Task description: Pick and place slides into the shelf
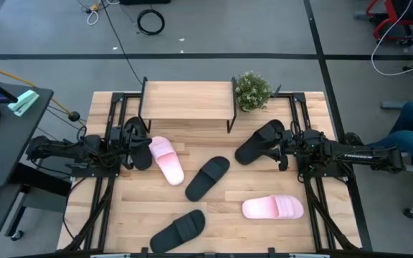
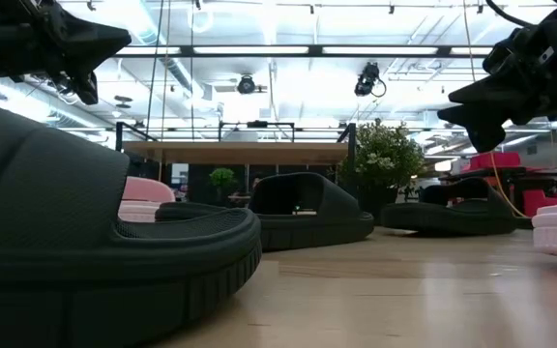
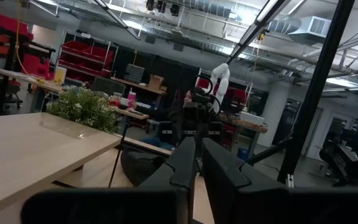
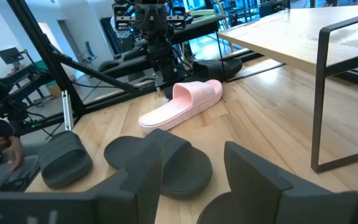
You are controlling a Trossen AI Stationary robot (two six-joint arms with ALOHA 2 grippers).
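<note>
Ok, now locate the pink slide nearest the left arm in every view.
High view: the pink slide lies left of centre, just in front of the shelf.
Low view: it is at the left, behind the near black slide.
Left wrist view: it is not in it.
Right wrist view: it is mid-picture.
Shared landmark: the shelf.

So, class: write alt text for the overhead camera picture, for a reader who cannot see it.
Six slides lie on a wooden table in front of a low shelf: four black and two pink. A dark robot arm flanks each side, the left hand and right hand each over a black slide. A small plant stands right of the shelf.
</note>
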